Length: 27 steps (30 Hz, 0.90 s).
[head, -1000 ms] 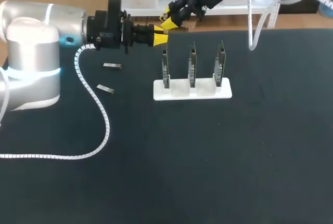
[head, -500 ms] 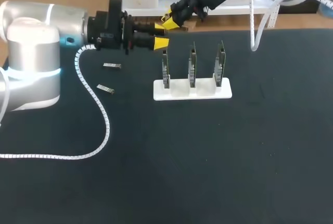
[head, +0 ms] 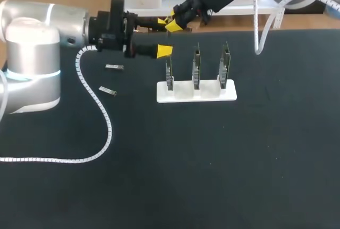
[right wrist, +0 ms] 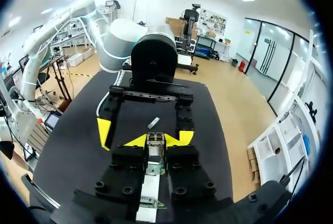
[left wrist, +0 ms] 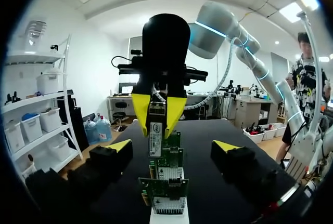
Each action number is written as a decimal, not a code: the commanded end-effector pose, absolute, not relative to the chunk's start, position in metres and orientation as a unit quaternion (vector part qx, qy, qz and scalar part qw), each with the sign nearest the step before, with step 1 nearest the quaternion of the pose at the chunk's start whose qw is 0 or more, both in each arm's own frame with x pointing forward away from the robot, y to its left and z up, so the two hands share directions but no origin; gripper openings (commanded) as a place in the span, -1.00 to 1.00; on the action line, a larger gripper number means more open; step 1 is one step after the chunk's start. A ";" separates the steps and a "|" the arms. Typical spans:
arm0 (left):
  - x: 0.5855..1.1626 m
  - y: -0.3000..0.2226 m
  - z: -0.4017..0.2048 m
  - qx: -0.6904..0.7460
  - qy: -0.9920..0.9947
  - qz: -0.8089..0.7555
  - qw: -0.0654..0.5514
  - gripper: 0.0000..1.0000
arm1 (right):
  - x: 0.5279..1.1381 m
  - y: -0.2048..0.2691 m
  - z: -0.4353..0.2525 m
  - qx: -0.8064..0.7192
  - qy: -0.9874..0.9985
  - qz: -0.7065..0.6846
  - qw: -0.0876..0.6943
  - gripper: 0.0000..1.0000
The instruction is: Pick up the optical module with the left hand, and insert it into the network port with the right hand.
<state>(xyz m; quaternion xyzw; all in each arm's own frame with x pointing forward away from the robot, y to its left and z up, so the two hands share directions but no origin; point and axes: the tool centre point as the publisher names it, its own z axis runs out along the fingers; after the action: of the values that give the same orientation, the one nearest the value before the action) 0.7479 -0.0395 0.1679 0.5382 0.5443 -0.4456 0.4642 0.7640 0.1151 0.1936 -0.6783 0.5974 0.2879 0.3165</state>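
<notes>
The optical module (left wrist: 155, 139), a small silver block, hangs upright in my right gripper (left wrist: 158, 114), whose yellow tips are shut on it from both sides. In the right wrist view the module (right wrist: 155, 144) sits between those tips (right wrist: 156, 141). My left gripper (head: 163, 36) stands wide open around the right gripper's tips, its fingers (left wrist: 120, 147) clear of the module. Both grippers hover above the left end of a white rack (head: 183, 96) that holds three upright network boards (head: 196, 68). My right gripper (head: 172, 23) comes down from the far side.
Two spare modules lie on the black table left of the rack, one (head: 114, 67) farther back and one (head: 108, 91) nearer. A white ribbed cable (head: 101, 117) trails from my left arm across the table's left part.
My left gripper has gone from shut to wide open, letting go of the module. The right gripper now holds it alone and has barely moved.
</notes>
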 end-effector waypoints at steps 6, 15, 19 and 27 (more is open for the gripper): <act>0.748 -0.027 0.176 0.574 0.559 -0.403 0.442 1.00 | 0.763 0.116 0.191 -0.676 0.603 0.288 0.311 -1.00; 0.749 -0.018 0.174 0.615 0.566 -0.367 0.408 1.00 | 0.761 0.117 0.191 -0.677 0.603 0.289 0.308 -1.00; 0.754 -0.014 0.167 0.624 0.574 -0.355 0.395 1.00 | 0.761 0.118 0.189 -0.677 0.602 0.291 0.308 -1.00; 0.769 0.012 0.163 0.618 0.597 -0.339 0.384 1.00 | 0.760 0.119 0.187 -0.673 0.609 0.292 0.300 -1.00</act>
<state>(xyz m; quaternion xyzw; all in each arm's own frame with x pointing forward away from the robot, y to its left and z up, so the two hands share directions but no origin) 0.7645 0.0054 0.1610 0.6137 0.5979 -0.3355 0.3915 0.7592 0.1173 0.1881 -0.6734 0.6080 0.2927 0.3020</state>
